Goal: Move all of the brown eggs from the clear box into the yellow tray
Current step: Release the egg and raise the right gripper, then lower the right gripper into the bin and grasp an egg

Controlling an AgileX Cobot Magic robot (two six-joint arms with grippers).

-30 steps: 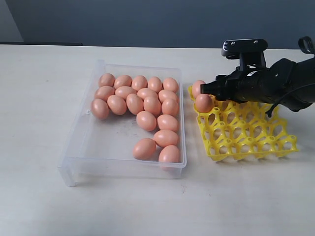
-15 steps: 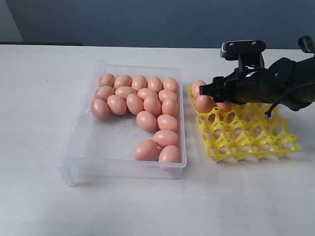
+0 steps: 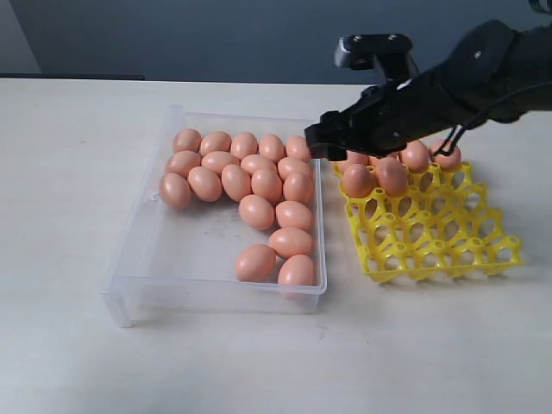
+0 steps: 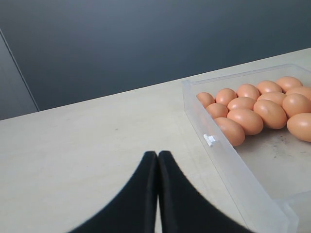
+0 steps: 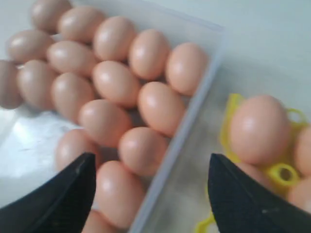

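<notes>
Several brown eggs (image 3: 256, 211) lie in the clear box (image 3: 129, 259), bunched along its back and right side. The yellow tray (image 3: 431, 250) stands right of the box with several eggs (image 3: 392, 175) in its back cups. My right gripper (image 3: 323, 142) hangs open and empty above the box's right wall near the back. In the right wrist view, the right gripper (image 5: 150, 165) straddles that wall, with box eggs (image 5: 116, 82) on one side and a tray egg (image 5: 260, 128) on the other. My left gripper (image 4: 158, 154) is shut and empty over bare table beside the box wall (image 4: 228, 170).
The pale table (image 3: 69, 172) runs around the box and tray. A dark wall (image 3: 216, 34) closes the back. The front rows of the tray's cups (image 3: 448, 233) hold nothing. The left arm does not show in the exterior view.
My right gripper has lifted off the tray's back-left cups and swung left to the box's right wall. One more egg now stands in the tray where it was.
</notes>
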